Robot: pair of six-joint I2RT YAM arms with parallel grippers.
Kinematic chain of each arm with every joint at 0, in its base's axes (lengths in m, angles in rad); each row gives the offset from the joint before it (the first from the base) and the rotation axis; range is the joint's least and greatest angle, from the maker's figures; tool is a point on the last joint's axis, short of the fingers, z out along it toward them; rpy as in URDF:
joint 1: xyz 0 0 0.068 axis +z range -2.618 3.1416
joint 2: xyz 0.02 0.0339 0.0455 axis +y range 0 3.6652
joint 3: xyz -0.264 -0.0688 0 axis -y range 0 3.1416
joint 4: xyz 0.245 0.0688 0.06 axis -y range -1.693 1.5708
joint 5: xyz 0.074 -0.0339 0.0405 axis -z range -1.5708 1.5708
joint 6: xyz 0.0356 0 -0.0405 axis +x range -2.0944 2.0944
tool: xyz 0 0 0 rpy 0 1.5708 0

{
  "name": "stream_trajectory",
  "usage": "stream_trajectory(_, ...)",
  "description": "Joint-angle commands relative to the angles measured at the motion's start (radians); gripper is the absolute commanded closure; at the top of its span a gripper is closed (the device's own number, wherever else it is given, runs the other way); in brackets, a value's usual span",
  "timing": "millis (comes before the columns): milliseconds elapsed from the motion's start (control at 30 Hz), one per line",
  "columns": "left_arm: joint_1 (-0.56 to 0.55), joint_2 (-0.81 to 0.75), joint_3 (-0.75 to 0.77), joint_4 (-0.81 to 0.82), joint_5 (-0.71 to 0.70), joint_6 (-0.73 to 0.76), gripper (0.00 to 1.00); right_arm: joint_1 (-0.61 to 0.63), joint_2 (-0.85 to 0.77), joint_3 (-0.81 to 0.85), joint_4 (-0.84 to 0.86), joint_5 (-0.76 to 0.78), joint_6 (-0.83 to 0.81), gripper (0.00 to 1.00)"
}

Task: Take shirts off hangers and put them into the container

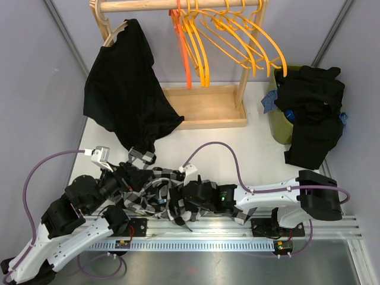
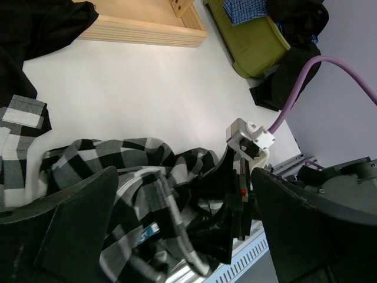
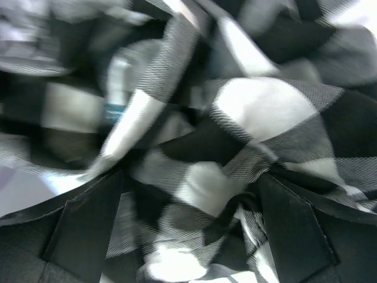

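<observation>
Found the checked shirt [image 1: 151,193] off any hanger, heaped on the worktop [image 1: 255,157] at its near edge, right between the two arms. Ran roughly left to right as a crumpled band of black and white squares, limp and twisted, with no collar or hem to pick out.

Saw the left fingers [image 2: 70,230] spread wide with nothing clamped, the cloth lying just ahead of them and partly between. Saw the right fingers [image 3: 82,230] equally wide apart, pushed so close into the folds that the wrist view blurred; gripping nothing, as far as could be told.

Judged the right arm better placed for the carry. Sat at the far right of the worktop, that olive container [image 1: 276,124], well apart from the heap and already piled with black shirts [image 1: 312,101] spilling over its rim.

Noted one black shirt [image 1: 124,89] hanging at the left end of the rack [image 1: 208,107], with the orange hangers [image 1: 231,35] bare beside it.
</observation>
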Motion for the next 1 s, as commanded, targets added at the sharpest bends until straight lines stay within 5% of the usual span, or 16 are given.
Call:
stream_trajectory(0, -0.004, -0.011, 0.004, 0.023, -0.002, -0.006, 0.01, 0.009, 0.028, 0.093, 0.244, -0.103, -0.045, 0.01)
stream_trajectory(267, -0.004, -0.056, 0.024, 0.011, -0.025, -0.003, 0.01, 0.010, 0.268, 0.252, 0.235, -0.102, -0.008, 0.01)
stream_trajectory(600, -0.003, -0.085, 0.140, -0.003, -0.060, 0.035, 0.01, 0.041, 0.646, 0.599, -0.274, 0.163, 0.080, 0.00)
stream_trajectory(833, -0.002, -0.079, 0.162, -0.006, -0.059, 0.044, 0.01, 0.040, 0.687, 0.575, -0.542, 0.274, 0.252, 0.01)
stream_trajectory(933, -0.002, -0.083, 0.157, 0.000, -0.059, 0.041, 0.01, 0.035, 0.703, 0.544, -0.591, 0.300, 0.277, 0.24)
stream_trajectory(967, -0.002, -0.082, 0.157, -0.001, -0.057, 0.041, 0.01, 0.030, 0.710, 0.539, -0.599, 0.295, 0.286, 0.53)
